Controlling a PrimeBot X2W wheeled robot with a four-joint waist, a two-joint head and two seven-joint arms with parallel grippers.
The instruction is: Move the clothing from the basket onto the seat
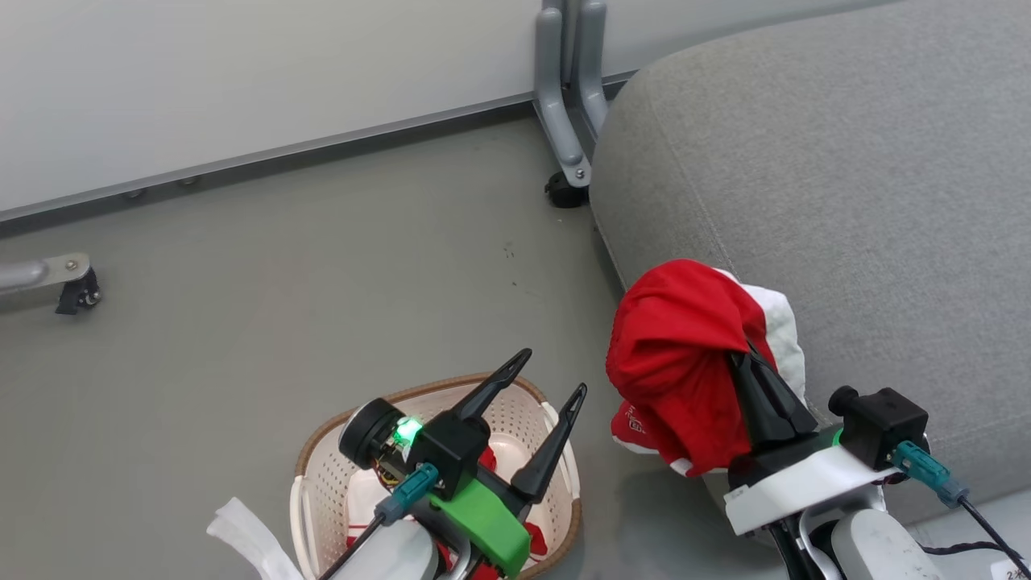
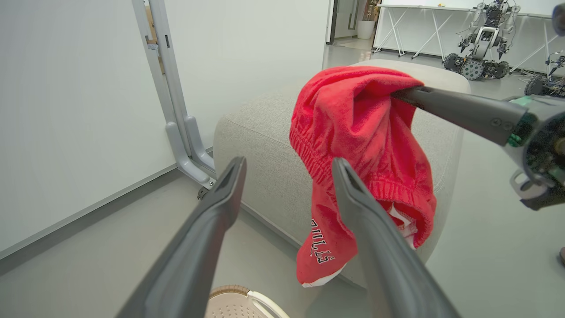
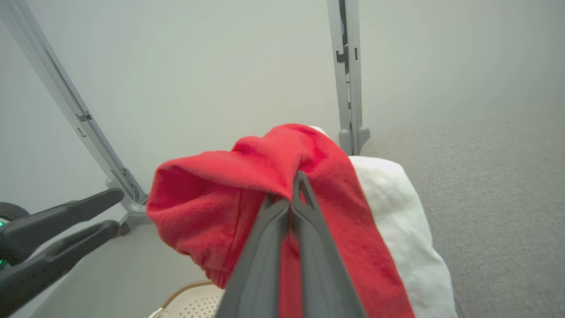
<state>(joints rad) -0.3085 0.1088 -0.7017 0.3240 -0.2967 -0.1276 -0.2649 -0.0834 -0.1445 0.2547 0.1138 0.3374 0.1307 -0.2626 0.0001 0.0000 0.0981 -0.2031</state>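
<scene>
**Ana:** Closest to the camera is the left gripper. Its two fingers are spread wide and nothing is between them. It hangs above the basket, which stands on the floor.

**Ben:** And the right gripper?

**Ana:** Its fingers are pressed together on a fold of the red shorts. The shorts hang in the air at the front corner of the seat. I cannot tell if the cloth already touches the cushion.

**Ben:** How will this cloth behave, do you think?

**Ana:** I judge it soft, light and limp. It sags around the fingers, and the end with the white lettering hangs lowest. It is not fragile and it does not look slippery. A pinch on a thick gathered fold, or on the elastic waistband, should hold it well. If it is let go too near the edge, it may slide down to the floor.

**Ben:** Is something left in the basket?

**Ana:** Yes, a second red piece lies inside, partly hidden under the left arm. I would take it at a raised fold, through several layers.
</scene>
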